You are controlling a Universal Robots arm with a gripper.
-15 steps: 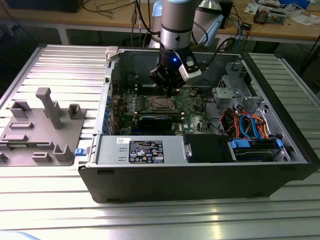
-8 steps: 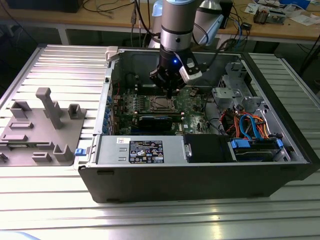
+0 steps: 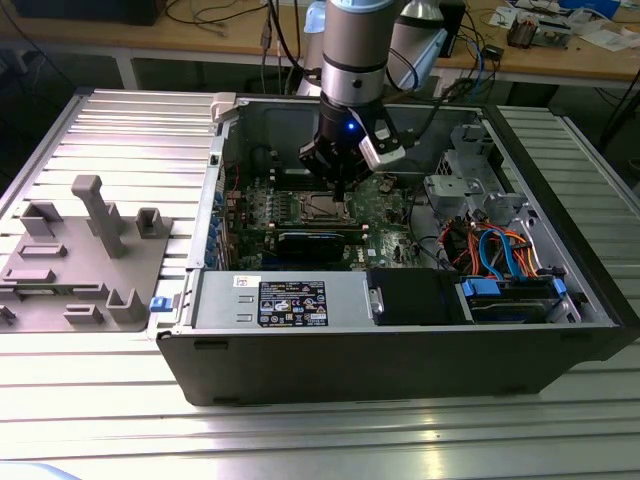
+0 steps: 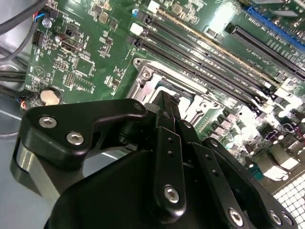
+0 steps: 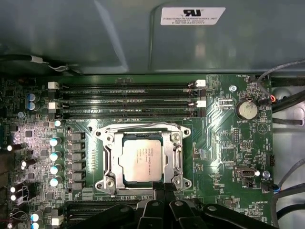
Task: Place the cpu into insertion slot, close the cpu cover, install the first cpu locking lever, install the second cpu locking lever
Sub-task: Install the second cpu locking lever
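Starts at the gripper (image 5: 164, 187), pinched shut with nothing between the fingers. Comes straight down into the open computer box (image 3: 400, 360), likely so the thin tip can reach small parts without bumping anything. Sits with the tip right at the edge of the insertion slot (image 3: 322, 207) on the green board (image 5: 228, 143). Finds the cpu (image 5: 141, 160) just past the tip, lying flat in the slot, not held. Shows the cpu cover (image 5: 177, 157) down flat around the chip, framing it and keeping it in place. Cannot tell if the thin wire levers are locked.
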